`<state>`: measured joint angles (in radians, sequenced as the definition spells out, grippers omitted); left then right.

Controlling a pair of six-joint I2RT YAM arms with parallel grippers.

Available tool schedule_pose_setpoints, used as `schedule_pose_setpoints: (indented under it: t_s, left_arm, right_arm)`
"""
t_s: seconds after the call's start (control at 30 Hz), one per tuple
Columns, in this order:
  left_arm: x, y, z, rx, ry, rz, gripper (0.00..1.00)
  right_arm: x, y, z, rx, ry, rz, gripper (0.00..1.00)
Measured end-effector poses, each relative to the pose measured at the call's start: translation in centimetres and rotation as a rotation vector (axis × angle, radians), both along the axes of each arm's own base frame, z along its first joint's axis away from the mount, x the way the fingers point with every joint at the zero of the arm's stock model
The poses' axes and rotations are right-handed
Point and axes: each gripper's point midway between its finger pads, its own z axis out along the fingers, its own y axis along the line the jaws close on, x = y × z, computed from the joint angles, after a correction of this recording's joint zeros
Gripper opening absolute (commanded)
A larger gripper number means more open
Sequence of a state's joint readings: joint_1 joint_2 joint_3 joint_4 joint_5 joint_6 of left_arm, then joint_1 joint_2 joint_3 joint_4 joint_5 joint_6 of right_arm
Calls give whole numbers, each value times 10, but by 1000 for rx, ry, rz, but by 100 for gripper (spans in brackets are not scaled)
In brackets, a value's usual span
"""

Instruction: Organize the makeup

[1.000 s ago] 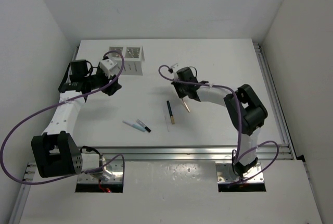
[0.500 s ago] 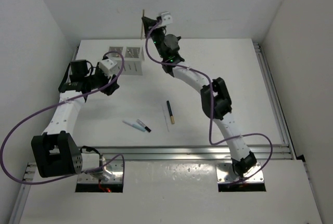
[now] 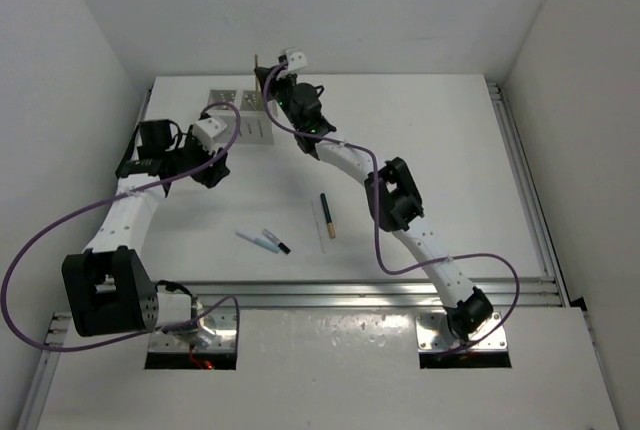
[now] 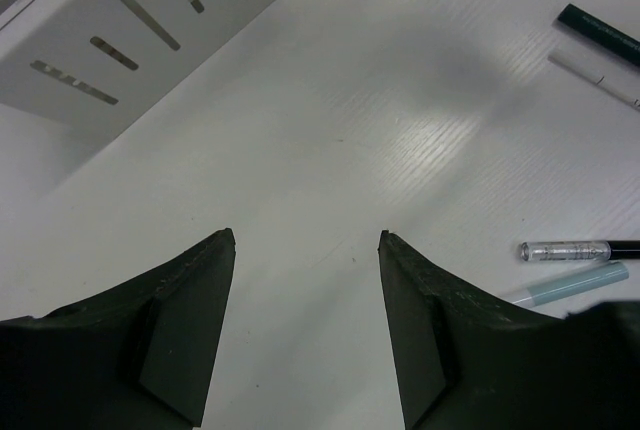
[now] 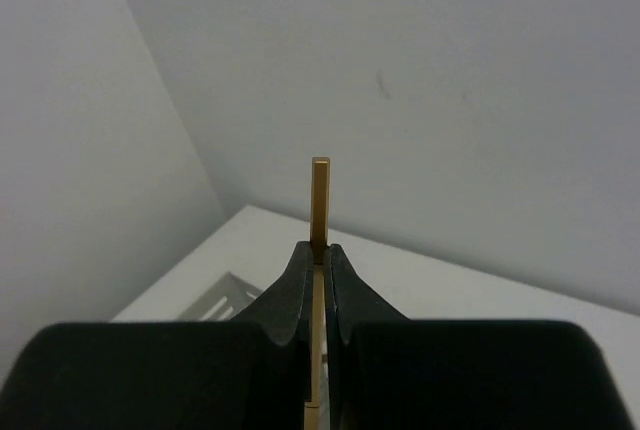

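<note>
We count four makeup sticks (image 3: pixel 327 215) on the counter (image 3: pixel 450 150), one tan stick (image 5: pixel 320 200), one slotted box (image 4: pixel 150 30).

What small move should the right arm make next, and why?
Probably lower the right gripper toward the white box. It is shut on the tan stick, raised in the air near the box, and the stick is not yet inside.

This looks like a robot lab, because a plain white table (image 3: pixel 450 150) sits boxed in by bare white walls (image 3: pixel 350 10), with a left arm (image 3: pixel 125 215) and a right arm (image 3: pixel 430 250) bolted down by shiny metal rails (image 3: pixel 330 295) and trailing long purple cables (image 3: pixel 20 262).
</note>
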<state>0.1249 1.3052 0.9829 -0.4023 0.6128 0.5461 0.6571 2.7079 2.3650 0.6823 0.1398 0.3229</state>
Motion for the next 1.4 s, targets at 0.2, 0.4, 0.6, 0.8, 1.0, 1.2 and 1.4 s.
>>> schedule_pose_setpoints:
  t_s: [0.2,0.4,0.6,0.8,1.0,1.2,1.4]
  left_arm:
    - [-1,-1,-2,-3,6,-3,65]
    - [-2,-1,-4,-4,11,-3,65]
    - [-3,-1,-5,-5,14,-3,66]
    - [-3,-2,-5,-7,14,-5,66]
    - [-3,-3,-5,-13,13,-11,66]
    - [-5,-4,-6,-16,17,-14,66]
    - [-6,-6,-8,-20,22,-21,66]
  right_arm:
    - [-2,9,-42,-64,58,45,0]
    - [-8,14,-64,-97,76,85,42]
    - [-19,17,-101,-170,113,126,69]
    - [-45,10,-82,-225,108,176,96]
    - [-103,-18,-26,-358,122,224,100]
    - [-186,-57,-13,-556,288,263,87]
    - [-251,-115,-124,-796,719,301,42]
